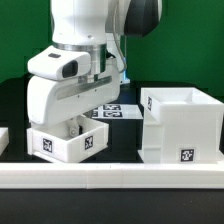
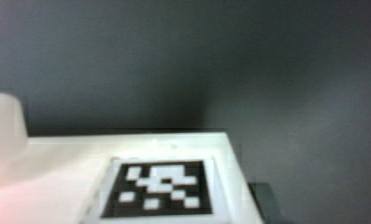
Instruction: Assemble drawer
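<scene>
Drawer tray (image 1: 68, 142) sits at the exterior view's left beneath the gripper (image 1: 84, 122) (whether clenched, I cannot tell), likely bound for the shell (image 1: 182, 125).

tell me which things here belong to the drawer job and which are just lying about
Job in hand:
cube-shaped shell
small tray, under the arm

Just lying about:
marker board
long white border wall
</scene>
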`<state>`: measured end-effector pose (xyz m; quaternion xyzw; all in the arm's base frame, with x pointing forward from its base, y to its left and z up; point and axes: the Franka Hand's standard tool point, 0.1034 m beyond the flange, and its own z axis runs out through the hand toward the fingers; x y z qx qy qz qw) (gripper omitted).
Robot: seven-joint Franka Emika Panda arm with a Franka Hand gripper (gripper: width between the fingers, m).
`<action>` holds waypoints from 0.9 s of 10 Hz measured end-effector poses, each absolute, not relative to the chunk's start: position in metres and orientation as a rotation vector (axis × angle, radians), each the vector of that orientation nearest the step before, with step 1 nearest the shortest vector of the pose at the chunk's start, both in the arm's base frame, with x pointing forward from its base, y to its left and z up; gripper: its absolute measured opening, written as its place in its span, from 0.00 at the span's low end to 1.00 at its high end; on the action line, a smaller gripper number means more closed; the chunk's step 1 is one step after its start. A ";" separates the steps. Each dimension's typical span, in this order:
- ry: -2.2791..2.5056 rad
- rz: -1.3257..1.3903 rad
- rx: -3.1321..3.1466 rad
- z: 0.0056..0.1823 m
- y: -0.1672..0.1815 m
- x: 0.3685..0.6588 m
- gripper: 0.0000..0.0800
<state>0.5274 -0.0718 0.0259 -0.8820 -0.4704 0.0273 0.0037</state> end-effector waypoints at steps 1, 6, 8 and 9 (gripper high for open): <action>-1.565 0.091 -2.716 0.026 -0.071 0.527 0.05; -1.931 0.131 -2.472 0.022 -0.061 0.526 0.05; -1.970 0.135 -2.440 0.021 -0.062 0.526 0.05; -1.962 0.135 -2.447 0.021 -0.062 0.526 0.05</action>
